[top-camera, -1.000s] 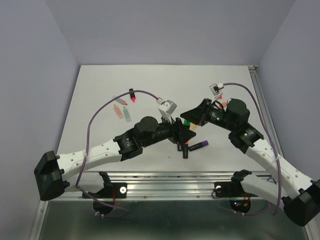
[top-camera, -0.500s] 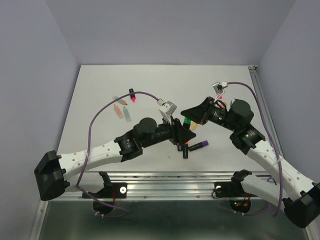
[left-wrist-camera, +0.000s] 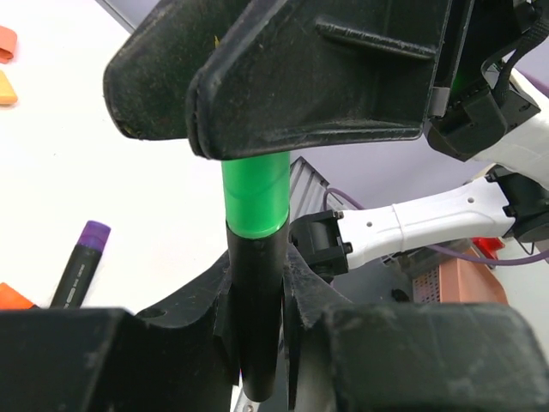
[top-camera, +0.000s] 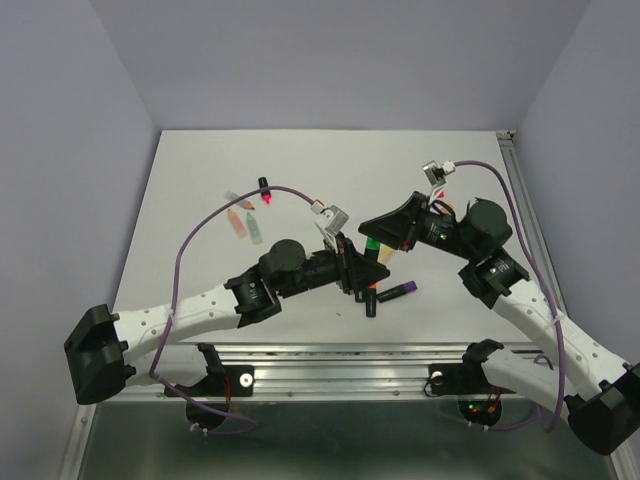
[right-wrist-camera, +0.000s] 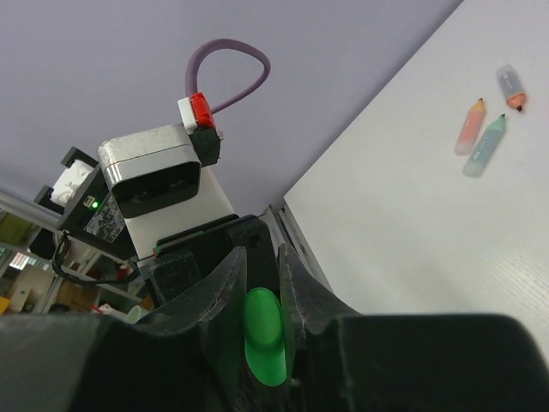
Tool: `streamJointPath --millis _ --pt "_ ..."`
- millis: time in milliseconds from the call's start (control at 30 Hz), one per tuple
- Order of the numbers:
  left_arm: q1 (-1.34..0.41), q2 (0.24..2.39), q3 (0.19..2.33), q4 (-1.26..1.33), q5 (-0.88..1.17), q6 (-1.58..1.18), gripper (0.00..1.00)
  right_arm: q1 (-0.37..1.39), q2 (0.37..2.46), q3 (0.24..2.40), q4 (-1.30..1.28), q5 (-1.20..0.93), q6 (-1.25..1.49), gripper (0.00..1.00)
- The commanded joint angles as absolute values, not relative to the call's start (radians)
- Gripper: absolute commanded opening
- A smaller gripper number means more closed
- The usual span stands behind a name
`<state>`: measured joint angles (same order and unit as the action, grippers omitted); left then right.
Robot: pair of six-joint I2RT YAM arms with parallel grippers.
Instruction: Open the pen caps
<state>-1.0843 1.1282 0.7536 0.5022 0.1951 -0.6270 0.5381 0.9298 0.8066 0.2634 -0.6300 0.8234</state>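
A highlighter with a black barrel [left-wrist-camera: 256, 292] and a green cap [left-wrist-camera: 255, 196] is held in the air between both grippers over the near middle of the table. My left gripper [left-wrist-camera: 257, 287] is shut on the black barrel. My right gripper [right-wrist-camera: 262, 262] is shut on the green cap [right-wrist-camera: 262, 339], which still sits against the barrel's end. In the top view the left gripper [top-camera: 356, 268] and right gripper [top-camera: 384, 236] meet at the green cap [top-camera: 372, 243]. A purple-capped pen [top-camera: 397, 292] lies on the table just below them.
A black barrel piece [top-camera: 370, 305] and an orange bit [top-camera: 372, 287] lie by the purple pen. Pale peach [top-camera: 238, 222] and green [top-camera: 254, 231] barrels and a black red-tipped one [top-camera: 265, 190] lie at the far left. Orange caps [left-wrist-camera: 5, 45] show in the left wrist view.
The left arm has shifted slightly left and the right wrist has risen a little. The left gripper has just shut on the green-capped highlighter that the right one already held.
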Motion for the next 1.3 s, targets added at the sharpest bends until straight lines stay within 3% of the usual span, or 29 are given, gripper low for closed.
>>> streamJointPath --millis 0,100,133,167,200,267,467,933,1133,1267 --pt "-1.083 1.094 0.721 0.63 0.216 -0.627 0.0 0.545 0.931 0.811 0.311 -0.678 0.819 0.01" --pt "-1.081 1.085 0.712 0.643 0.195 -0.637 0.0 0.545 0.928 0.813 0.291 -0.673 0.816 0.02" --pt "-1.081 1.085 0.71 0.638 0.181 -0.644 0.0 0.546 0.924 0.818 0.284 -0.673 0.808 0.15" --pt "-1.083 1.085 0.712 0.629 0.17 -0.653 0.0 0.546 0.923 0.818 0.273 -0.672 0.81 0.15" --pt "-1.08 1.086 0.721 0.617 0.164 -0.655 0.0 0.546 0.919 0.824 0.264 -0.67 0.805 0.35" --pt "-1.077 1.1 0.733 0.574 0.144 -0.666 0.0 0.545 0.914 0.827 0.247 -0.667 0.802 0.52" --pt "-1.071 1.158 0.762 0.551 0.144 -0.687 0.0 0.545 0.91 0.841 0.216 -0.678 0.766 0.56" --pt "-1.071 1.186 0.767 0.63 0.123 -0.721 0.0 0.546 0.91 0.833 0.196 -0.64 0.769 0.49" --pt "-1.06 1.181 0.756 0.638 0.127 -0.739 0.0 0.545 0.91 0.821 0.212 -0.65 0.772 0.33" --pt "-1.042 1.169 0.739 0.656 0.15 -0.75 0.0 0.546 0.914 0.808 0.271 -0.672 0.756 0.05"
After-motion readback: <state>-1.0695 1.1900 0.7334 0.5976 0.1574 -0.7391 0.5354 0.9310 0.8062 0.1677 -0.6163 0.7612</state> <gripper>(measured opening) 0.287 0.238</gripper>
